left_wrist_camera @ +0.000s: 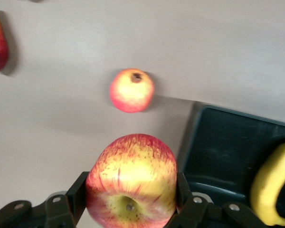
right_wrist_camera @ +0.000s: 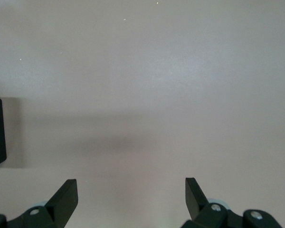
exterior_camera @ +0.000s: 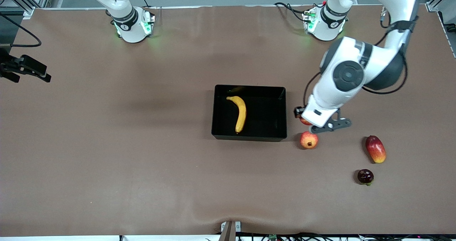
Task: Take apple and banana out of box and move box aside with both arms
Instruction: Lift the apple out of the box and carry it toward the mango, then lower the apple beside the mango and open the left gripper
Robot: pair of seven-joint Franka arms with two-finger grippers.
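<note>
Nearest the front camera lies a small dark purple fruit (exterior_camera: 365, 176), toward the left arm's end of the table. Just farther from the camera sits an oblong red-yellow mango (exterior_camera: 375, 149), and beside it, toward the tray, a round red-orange fruit with a dark crown (exterior_camera: 309, 140).

No readable writing shows on any fruit or on the tray; the small marks on the arm bases are too tiny to make out.

Left gripper (left_wrist_camera: 131, 199) — its fingers (left_wrist_camera: 77, 194) are pressed against both sides of the apple (left_wrist_camera: 131, 183), a red fruit streaked with yellow, pinched between them. In the front view the gripper (exterior_camera: 309, 122) hangs just beside the tray's wall at the left arm's end, above the table next to the crowned fruit; the apple (exterior_camera: 305, 121) shows only as a red sliver under the hand, so whether it is lifted clear of the table is hard to say.

Black tray (exterior_camera: 217, 109) sits mid-table with the banana (exterior_camera: 240, 113) lying inside it, toward the right arm's end.

Right gripper (right_wrist_camera: 131, 192) waits with fingers (right_wrist_camera: 66, 197) spread wide and nothing between them — over bare table at the right arm's end (exterior_camera: 21, 69).
</note>
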